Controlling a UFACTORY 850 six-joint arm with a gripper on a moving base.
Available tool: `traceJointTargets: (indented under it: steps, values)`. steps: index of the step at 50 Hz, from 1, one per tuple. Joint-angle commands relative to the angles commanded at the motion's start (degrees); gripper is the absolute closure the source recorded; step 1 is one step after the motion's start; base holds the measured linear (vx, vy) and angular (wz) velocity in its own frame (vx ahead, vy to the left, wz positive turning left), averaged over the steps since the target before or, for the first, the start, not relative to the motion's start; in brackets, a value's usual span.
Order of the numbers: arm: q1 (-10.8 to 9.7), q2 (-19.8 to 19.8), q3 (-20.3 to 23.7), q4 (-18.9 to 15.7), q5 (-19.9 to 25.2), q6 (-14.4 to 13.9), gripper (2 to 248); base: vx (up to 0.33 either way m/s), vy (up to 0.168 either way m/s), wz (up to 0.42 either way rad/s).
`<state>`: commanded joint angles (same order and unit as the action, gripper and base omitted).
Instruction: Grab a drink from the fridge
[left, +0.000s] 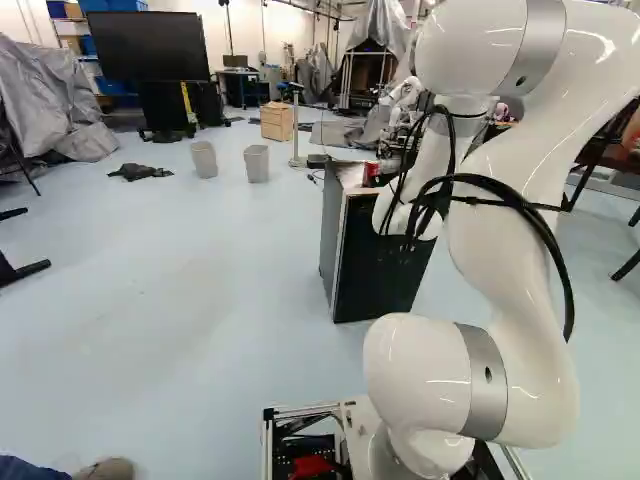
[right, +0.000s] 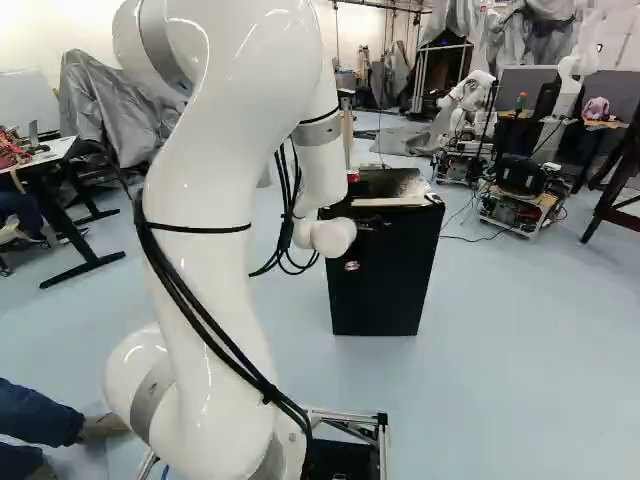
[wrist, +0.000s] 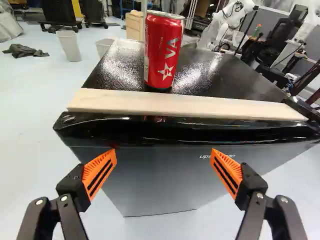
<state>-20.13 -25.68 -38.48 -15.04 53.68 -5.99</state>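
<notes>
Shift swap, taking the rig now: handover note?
Gripper: open, empty, fingers apart in front of the fridge.
Things: fridge door looks shut; red can upright on the fridge top, behind the wooden strip. Inside not visible.
Done: arm at the fridge, nothing grasped.
Left: probably open the door, then grip a drink and take it out.

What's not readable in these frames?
Fridge contents: hidden by its closed front, all views.
Hand outline: lost dark on dark against the fridge, both base views.
Far side of the red can: turned away, wrist view.
Upper bend of the arm: cut off by top edge, both base views.
</notes>
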Motion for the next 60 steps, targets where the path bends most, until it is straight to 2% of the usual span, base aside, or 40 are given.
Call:
traceJointTargets:
  steps: [11,27,44,60]
  values:
    - [-0.12,0.45,0.61,0.00,0.00,0.00,3,0.000,0.000,0.000]
    - [-0.68,3.68,4.86,0.00,1.50,0.00,3,0.000,0.000,0.000]
    - [-0.29,6.92,9.01,1.03,9.84,0.00,3,0.000,0.000,0.000]
    - [1.48,6.79,8.84,3.88,18.58,0.00,3,0.000,0.000,0.000]
